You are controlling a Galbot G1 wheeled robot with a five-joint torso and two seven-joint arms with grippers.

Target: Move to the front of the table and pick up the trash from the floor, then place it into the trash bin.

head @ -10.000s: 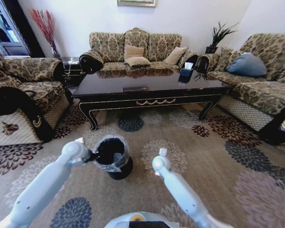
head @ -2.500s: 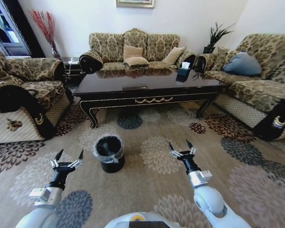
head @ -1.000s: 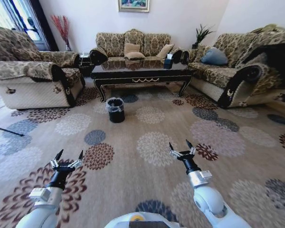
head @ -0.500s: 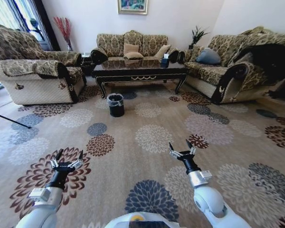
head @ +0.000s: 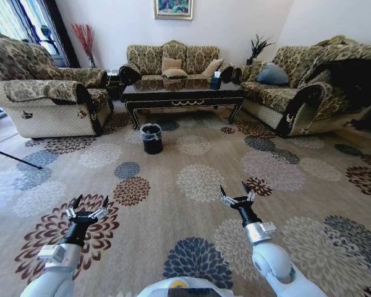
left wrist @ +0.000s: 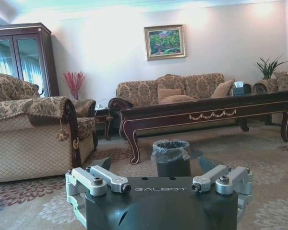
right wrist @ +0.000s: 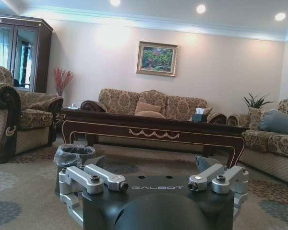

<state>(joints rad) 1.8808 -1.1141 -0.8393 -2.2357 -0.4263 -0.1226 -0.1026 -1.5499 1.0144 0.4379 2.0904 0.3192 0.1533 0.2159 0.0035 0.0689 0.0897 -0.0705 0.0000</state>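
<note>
Carpet (head: 191, 204) with big flower shapes is all around us, and we are far back from the table (head: 182, 94). We see the long dark table across the room, with a gold curly line on its front rail. A patterned sofa (head: 173, 60) sits behind it, and more patterned sofas sit at each side. The small black trash bin (head: 151, 138) stands on the carpet just in front of the table, near its left end, with a clear bag folded over its rim. We cannot spot any trash on the floor from here. Our left gripper (head: 86, 209) is held low over the carpet on our left side, and its fingers are spread wide with nothing in them. Our right gripper (head: 237, 195) is held low over the carpet on our right side, and its fingers are spread wide too, with nothing in them. From our left wrist we see the bin right ahead, in front of the table leg. A small tissue box (head: 216, 75) sits on the far right end of the table.
</note>
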